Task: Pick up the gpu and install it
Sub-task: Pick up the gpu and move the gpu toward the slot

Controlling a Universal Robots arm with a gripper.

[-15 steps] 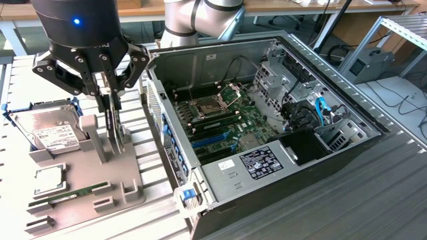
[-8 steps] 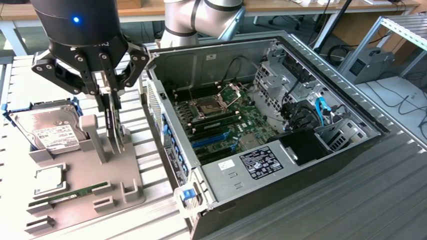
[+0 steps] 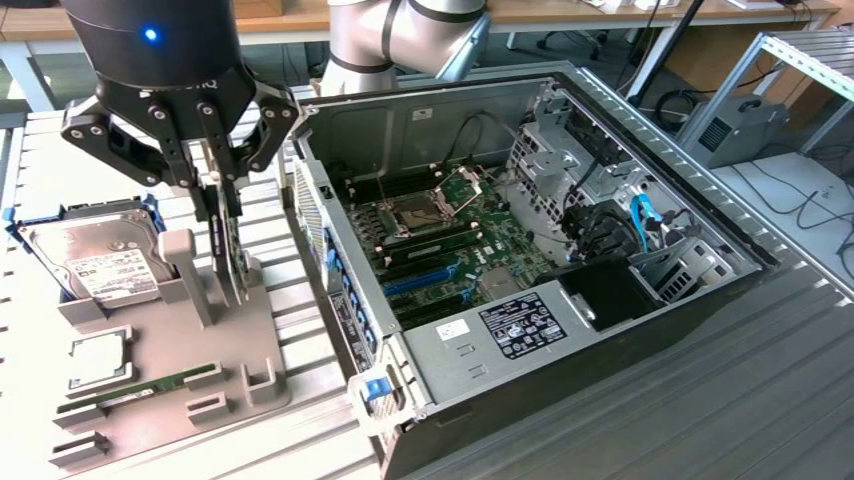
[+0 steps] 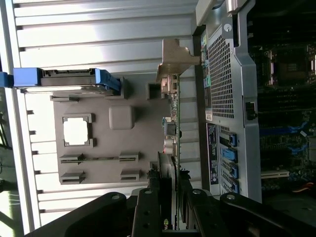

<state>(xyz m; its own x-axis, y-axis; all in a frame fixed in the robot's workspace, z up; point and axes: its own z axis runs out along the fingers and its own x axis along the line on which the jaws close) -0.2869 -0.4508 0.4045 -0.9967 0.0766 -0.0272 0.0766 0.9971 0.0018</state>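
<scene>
Pincer (image 3: 220, 208) clamped on gpu (image 3: 236, 265) top edge; gpu upright, just beside case wall (image 3: 311, 215).

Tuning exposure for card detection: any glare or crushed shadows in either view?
Exterior view: pale ribbed metal table blows out, open dark computer case reads fine inside. Wrist view: glare streaks the table, case interior near black, thin black expansion card blends into the black claw gripping it.

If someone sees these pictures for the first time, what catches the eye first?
The open computer case, its motherboard bare, lies at the exterior view's right. Beside it, the black gripper clasps the thin gpu edge-on over a grey holder, where a silver hard drive also rests.
</scene>
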